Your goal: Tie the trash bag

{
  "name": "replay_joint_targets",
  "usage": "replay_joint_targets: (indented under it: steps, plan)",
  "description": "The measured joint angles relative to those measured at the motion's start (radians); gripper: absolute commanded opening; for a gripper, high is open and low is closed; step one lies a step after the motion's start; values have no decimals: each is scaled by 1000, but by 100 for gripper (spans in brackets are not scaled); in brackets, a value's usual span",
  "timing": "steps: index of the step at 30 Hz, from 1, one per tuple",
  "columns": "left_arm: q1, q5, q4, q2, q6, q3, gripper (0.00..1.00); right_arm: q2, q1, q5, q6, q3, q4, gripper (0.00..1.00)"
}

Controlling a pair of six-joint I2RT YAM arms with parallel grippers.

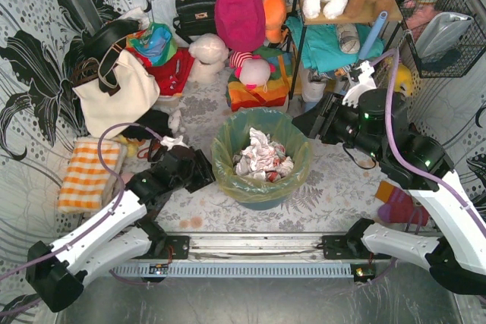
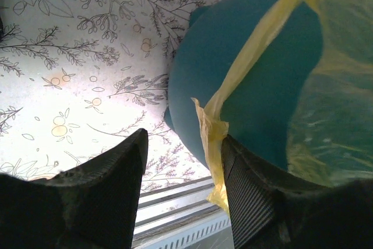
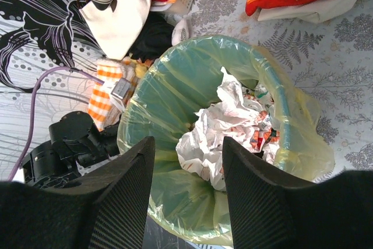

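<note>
— We see our two dark right fingers spread apart at the bottom edge, hanging over the thin translucent yellow-green plastic trash bag.
— Yes, and its mouth gapes open, with crumpled white paper inside. Just left of it we see the black left arm. Beyond that, a cream canvas tote bag lies on the floral-patterned bench.

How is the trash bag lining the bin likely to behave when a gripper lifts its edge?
The trash bag is probably floppy and crinkly: its thin film drapes and wrinkles over the teal bin. It is likely light, since only crumpled paper shows inside. Its hanging strip looks limp, so it may slip.
</note>
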Motion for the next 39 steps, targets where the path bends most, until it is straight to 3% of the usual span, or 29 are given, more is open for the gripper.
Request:
replay_joint_targets:
  steps: [8,16,21,31,35,39]
  plan:
    - [8,15,37,13,11,-50,53,0,0,-4,0,-23,3,50]
    - [12,27,89,6,15,-58,63,-2,0,-4,8,-35,4,49]
    - [14,41,145,-22,16,-76,59,-10,0,-4,8,-35,4,49]
    - [18,65,198,55,21,-102,31,-47,0,-3,31,-69,2,49]
    - [18,61,192,34,30,-101,13,-50,0,16,46,-83,-21,45]
    - [18,43,165,5,35,-84,6,-26,0,101,63,-84,-113,44]
